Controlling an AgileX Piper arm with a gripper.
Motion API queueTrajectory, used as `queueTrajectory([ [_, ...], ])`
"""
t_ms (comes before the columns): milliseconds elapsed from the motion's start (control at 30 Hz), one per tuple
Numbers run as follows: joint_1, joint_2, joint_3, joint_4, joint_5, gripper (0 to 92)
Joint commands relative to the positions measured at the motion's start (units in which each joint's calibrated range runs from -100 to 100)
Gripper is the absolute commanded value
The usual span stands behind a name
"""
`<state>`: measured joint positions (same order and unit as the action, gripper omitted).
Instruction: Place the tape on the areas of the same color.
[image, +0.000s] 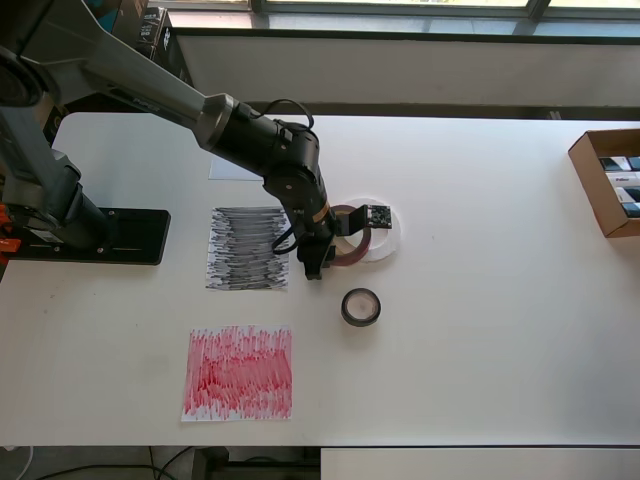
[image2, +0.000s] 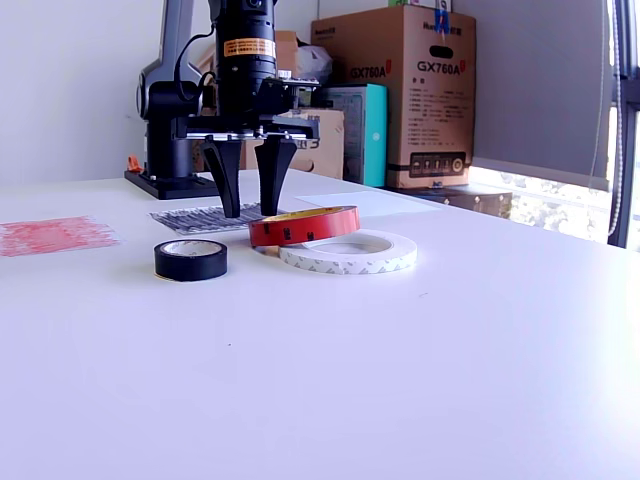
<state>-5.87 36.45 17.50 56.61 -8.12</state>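
So far nothing is sorted: the red tape (image2: 304, 226), white tape (image2: 348, 251) and black tape (image2: 190, 260) all lie on the bare table (image2: 420, 370), none on a sheet. Seen from above, the red tape overlaps the white one, well right of the black sheet (image: 247, 248); the red sheet (image: 238, 372) and white sheet (image: 232, 168) are empty. The gripper (image2: 248, 208) stands partly open at the red tape's edge, holding nothing yet.

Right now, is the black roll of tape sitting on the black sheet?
No, the black roll lies on bare table, apart from the black sheet.
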Motion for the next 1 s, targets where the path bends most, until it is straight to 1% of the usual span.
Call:
queueTrajectory([
  [0,0.3,-0.3,-0.4,0.1,-0.1,46.9],
  [233,1.1,-0.2,-0.5,0.1,1.5,47.0],
  [300,0.9,-0.2,-0.5,0.1,1.8,48.6],
  [600,0.0,-0.1,-0.4,0.1,2.2,49.8],
  [800,-0.4,2.0,-0.6,0.1,4.1,49.8],
  [967,-2.0,2.8,-0.6,0.1,4.8,49.7],
])
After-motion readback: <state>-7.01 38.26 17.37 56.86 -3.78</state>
